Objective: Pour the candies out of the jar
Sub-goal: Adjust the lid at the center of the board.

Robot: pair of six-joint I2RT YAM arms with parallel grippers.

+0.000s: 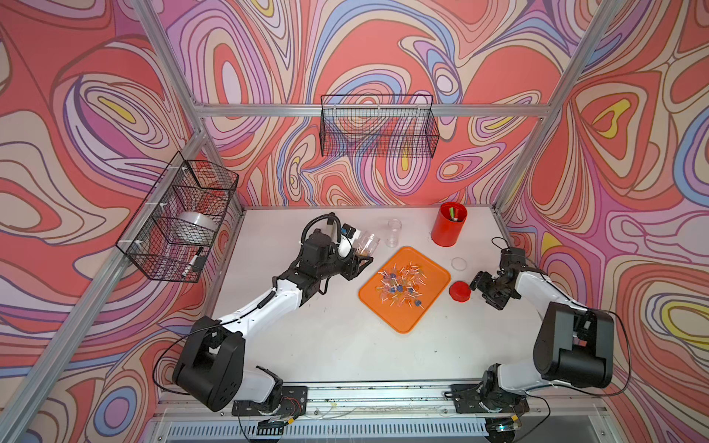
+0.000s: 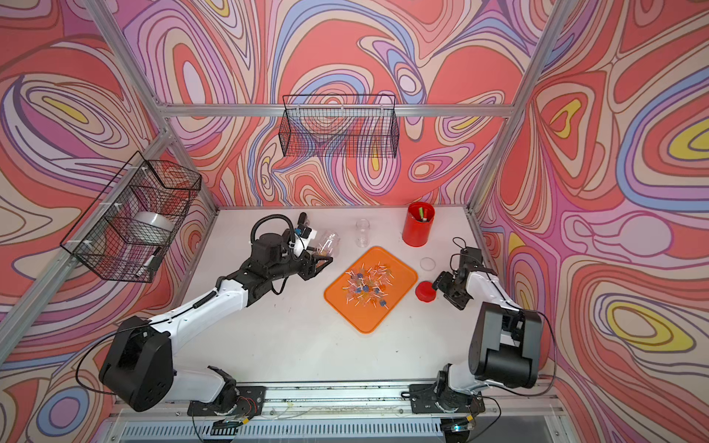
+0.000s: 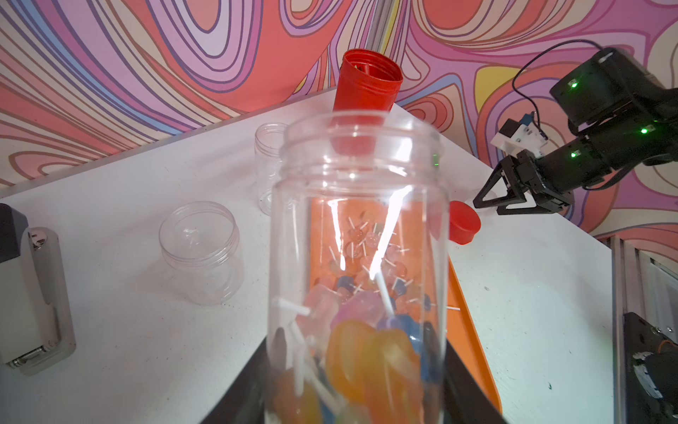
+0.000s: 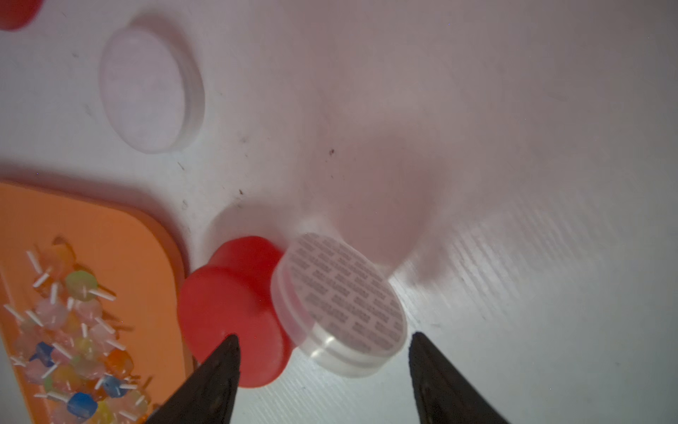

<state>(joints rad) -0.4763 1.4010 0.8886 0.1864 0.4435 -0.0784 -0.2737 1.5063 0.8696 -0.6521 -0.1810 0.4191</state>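
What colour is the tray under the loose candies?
Orange. The tray shows best in a top view.

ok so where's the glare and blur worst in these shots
Left wrist view: white glare streaks run down the jar, and the candies nearest the lens are out of focus. Right wrist view: soft with a pinkish cast, the clear lid smeared at its edges. Both top views: fairly sharp and evenly lit.

The jar (image 3: 359, 227) base is running off the frame edge, masking most of the fingers (image 3: 463, 392) of the left gripper (image 3: 357, 389) flanking it. The candies (image 3: 367, 352) inside are smearing together. Print on the clear lid (image 4: 341, 301) between the fingertips of the right gripper (image 4: 324, 336) is blurring, unreadable.
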